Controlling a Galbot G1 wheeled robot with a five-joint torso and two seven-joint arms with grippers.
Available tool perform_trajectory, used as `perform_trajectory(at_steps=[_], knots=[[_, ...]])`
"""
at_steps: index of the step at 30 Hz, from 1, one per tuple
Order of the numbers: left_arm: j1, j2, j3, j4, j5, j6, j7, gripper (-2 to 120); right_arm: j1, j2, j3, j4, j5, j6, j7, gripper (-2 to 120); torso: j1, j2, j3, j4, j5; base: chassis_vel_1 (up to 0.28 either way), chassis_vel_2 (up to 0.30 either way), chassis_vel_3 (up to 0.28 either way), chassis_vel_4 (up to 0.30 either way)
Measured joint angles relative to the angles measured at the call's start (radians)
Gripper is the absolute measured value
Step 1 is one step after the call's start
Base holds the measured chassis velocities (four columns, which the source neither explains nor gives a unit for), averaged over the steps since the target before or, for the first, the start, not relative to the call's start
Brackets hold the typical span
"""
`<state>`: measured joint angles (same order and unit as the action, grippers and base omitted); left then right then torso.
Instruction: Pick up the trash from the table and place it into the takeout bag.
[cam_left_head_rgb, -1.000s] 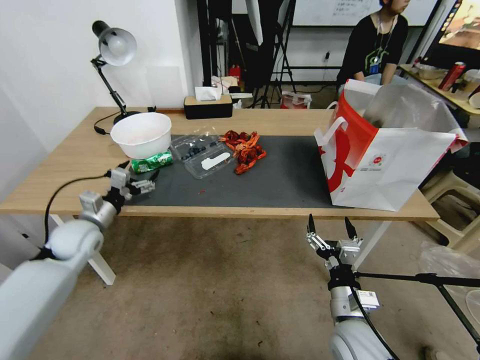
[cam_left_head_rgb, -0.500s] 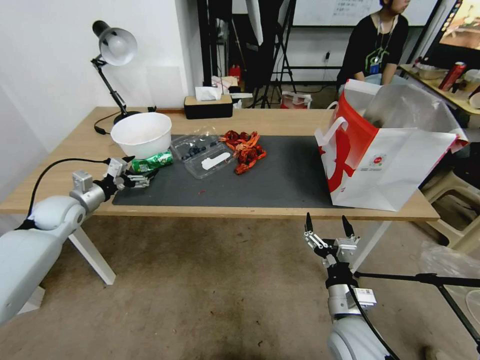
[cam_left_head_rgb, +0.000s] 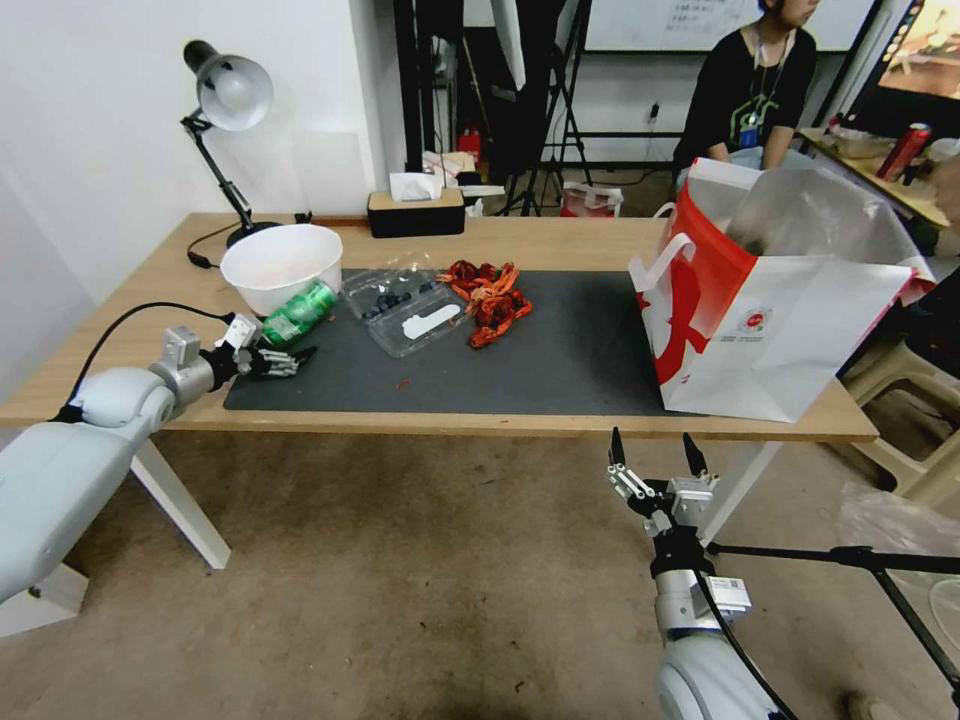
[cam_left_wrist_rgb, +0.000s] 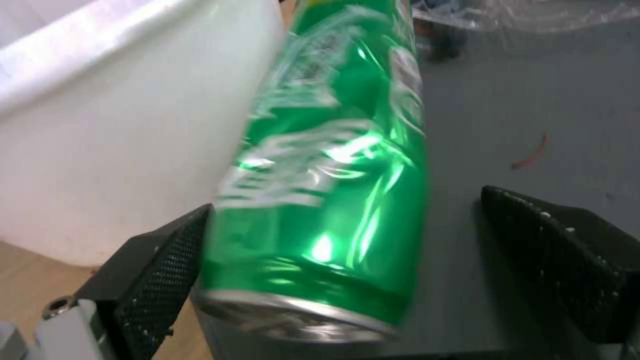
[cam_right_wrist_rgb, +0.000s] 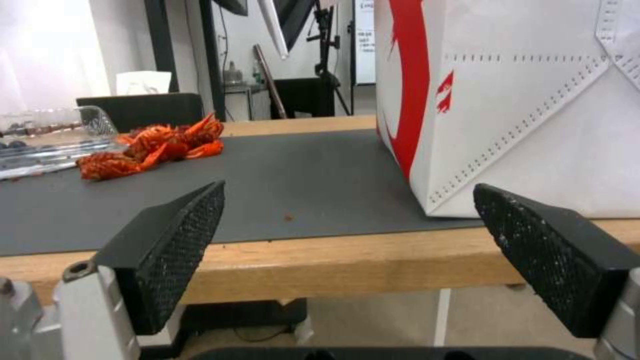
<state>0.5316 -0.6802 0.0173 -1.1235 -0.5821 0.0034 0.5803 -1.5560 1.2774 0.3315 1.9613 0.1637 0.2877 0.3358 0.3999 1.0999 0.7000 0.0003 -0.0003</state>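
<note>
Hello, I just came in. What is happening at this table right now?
A two-armed robot is clearing meal litter into the takeout bag standing at the right end of the table. Its left tool is open around the crushed green can, which lies next to the white bowl; one pad touches the can, the other is apart. The clamshell and red shells lie on the grey mat. The right tool waits open below the table's front edge.
</note>
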Motion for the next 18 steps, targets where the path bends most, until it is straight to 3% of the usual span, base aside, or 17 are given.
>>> perform_trajectory(at_steps=[9, 12, 14, 16, 18], knots=[[-0.001, 0.0, 0.0, 0.001, 0.0, -0.01, 0.003, 88, 0.004, 0.006, -0.006, -0.007, -0.004, 0.0, 0.0, 93, 0.0, 0.0, 0.0, -0.0003, 0.0003, 0.0, 0.0, 0.0, 0.0], [-0.003, 0.002, 0.0, 0.002, -0.001, -0.021, 0.001, 72, 0.003, 0.006, -0.006, -0.007, -0.005, 0.001, 0.0, 93, 0.0, 0.0, 0.0, -0.0003, 0.0003, 0.0, 0.0, 0.0, 0.0], [-0.003, 0.002, 0.0, 0.002, -0.001, -0.022, 0.001, 70, 0.003, 0.005, -0.006, -0.007, -0.006, 0.001, 0.0, 93, 0.0, 0.0, 0.0, -0.0004, 0.0003, 0.0, 0.0, 0.0, 0.0], [-0.002, 0.009, 0.0, -0.001, -0.001, -0.03, 0.0, 58, 0.002, 0.005, -0.005, -0.007, -0.006, 0.001, 0.0, 93, 0.0, 0.0, 0.0, -0.0003, 0.0003, 0.0, 0.0, 0.0, 0.0], [-0.001, 0.011, -0.001, -0.004, -0.001, -0.032, 0.0, 55, 0.002, 0.005, -0.005, -0.007, -0.006, 0.001, 0.0, 93, 0.0, 0.0, 0.0, -0.0003, 0.0003, 0.0, 0.0, 0.0, 0.0]])
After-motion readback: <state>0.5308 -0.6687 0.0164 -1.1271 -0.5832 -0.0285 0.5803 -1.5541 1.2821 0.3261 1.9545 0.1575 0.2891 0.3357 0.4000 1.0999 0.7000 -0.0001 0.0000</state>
